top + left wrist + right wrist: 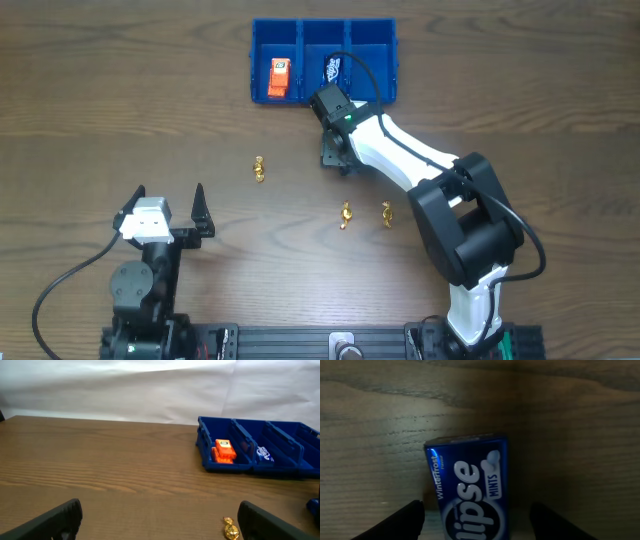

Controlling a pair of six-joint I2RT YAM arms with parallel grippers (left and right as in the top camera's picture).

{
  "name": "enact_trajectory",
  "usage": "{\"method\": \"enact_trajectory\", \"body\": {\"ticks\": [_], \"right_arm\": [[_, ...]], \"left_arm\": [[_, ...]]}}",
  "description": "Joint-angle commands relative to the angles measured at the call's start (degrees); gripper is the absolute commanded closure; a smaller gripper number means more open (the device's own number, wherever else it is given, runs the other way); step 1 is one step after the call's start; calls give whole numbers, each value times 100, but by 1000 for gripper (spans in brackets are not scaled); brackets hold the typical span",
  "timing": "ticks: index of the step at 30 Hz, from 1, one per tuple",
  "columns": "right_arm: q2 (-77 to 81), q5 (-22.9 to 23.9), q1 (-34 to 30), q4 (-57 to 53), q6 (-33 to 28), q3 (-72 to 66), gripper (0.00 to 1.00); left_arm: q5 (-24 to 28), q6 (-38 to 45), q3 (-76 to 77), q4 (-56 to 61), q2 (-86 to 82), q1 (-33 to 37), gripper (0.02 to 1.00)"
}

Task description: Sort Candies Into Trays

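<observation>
My right gripper (335, 152) is low over the table just in front of the blue three-compartment tray (262, 40). It is open, and a blue mint box (470, 490) lies flat on the wood between its fingers (405, 520). In the tray, an orange candy pack (279, 79) lies in the left compartment and a blue pack (333, 70) lies in the middle one. Three gold-wrapped candies lie loose on the table (259, 170), (346, 215), (387, 212). My left gripper (168, 206) stands open near its base, holding nothing, well short of the nearest gold candy (230, 529).
The tray (210, 457) sits at the far middle of the wooden table, its right compartment free. Open wood stretches to the left and the far right. A white wall stands behind the table's far edge.
</observation>
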Motion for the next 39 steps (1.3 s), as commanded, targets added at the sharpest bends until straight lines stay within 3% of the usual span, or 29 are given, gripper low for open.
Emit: {"method": "enact_trajectory", "body": {"ticks": [1,4,11,17,21,26,29,34,39], "right_arm": [[310,-157,33,31,66,-4,386],[319,-157,33,70,68,-2,570],[7,22,138,50,87,-2,698],[-1185,984,610,-688,83,658,704],[-979,1158,549,-1344,-332,1965,726],[319,1158,131,-1832,-898,4430,752],[988,1156,-17,-1707,-1038,5154,750],[1897,844,-238,-1176,-1036,5421,744],[2227,835,-262,-1043,-1034,5421,715]], "left_arm": [[-28,39,-129,-199,-26,-20,23],[-28,39,-129,-199,-26,-20,20],[-28,39,-131,-199,-26,-20,20],[-28,39,-129,-199,-26,-20,20],[-28,39,-131,-199,-26,-20,20],[-28,39,-129,-199,-26,-20,20],[-28,39,-129,-199,-26,-20,20],[-28,39,-129,-199,-26,-20,20],[-28,39,-129,-199,-26,-20,20]]}}
